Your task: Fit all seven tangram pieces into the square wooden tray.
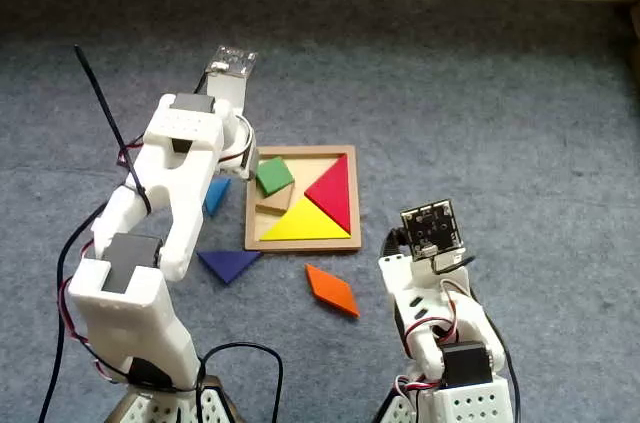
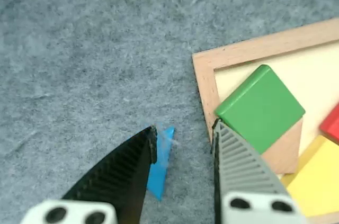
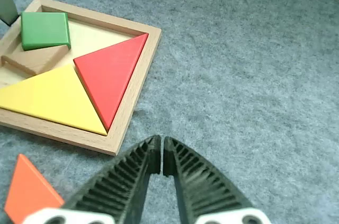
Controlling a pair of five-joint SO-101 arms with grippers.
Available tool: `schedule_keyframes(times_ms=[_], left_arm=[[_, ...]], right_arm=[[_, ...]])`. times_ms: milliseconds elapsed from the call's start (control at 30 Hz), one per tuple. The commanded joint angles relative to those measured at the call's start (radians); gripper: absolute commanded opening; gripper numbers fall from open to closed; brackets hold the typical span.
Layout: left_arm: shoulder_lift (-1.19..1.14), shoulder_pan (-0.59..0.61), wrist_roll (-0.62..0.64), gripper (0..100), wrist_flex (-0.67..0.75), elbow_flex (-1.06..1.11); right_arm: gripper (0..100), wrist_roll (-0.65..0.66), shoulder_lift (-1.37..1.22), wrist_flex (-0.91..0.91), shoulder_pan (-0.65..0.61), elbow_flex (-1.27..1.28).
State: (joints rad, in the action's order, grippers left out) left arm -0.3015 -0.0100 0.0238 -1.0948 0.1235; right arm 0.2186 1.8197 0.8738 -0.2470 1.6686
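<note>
Toward the left edge of the grey felt desk [image 1: 500,93], the left gripper [image 2: 184,136] is hanging with its jaws moderately apart, straddling the left rim of the square wooden tray [image 1: 303,243]. A light blue piece [image 2: 159,168] is lying just outside that rim. A dark blue triangle [image 1: 230,263] is sitting near the tray's lower left corner. Inside the tray, a green square [image 1: 274,175] is lying askew, partly over a brown wooden piece [image 1: 275,201], beside a large yellow triangle [image 1: 305,223] and a red triangle [image 1: 333,191]. An orange parallelogram [image 1: 332,289] is lying just outside the tray's lower rim. The right gripper [image 3: 161,152], jaws closed on nothing, is hovering over bare felt near the tray's lower right corner.
</note>
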Motion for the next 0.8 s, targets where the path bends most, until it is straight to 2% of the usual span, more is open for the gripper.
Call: schedule_keyframes(times_ms=[0,467,767], left_arm=[[0.036,0.002,0.011,19,0.038,-0.002],[0.036,-0.171,0.009,19,0.069,-0.001],[0.031,-0.143,0.005,18,0.071,-0.005]], right_arm=[[3.4,0.009,0.012,-0.027,-0.008,0.007],[3.4,0.009,0.012,-0.027,-0.008,0.007],[3.4,0.046,0.012,-0.027,-0.008,0.007]])
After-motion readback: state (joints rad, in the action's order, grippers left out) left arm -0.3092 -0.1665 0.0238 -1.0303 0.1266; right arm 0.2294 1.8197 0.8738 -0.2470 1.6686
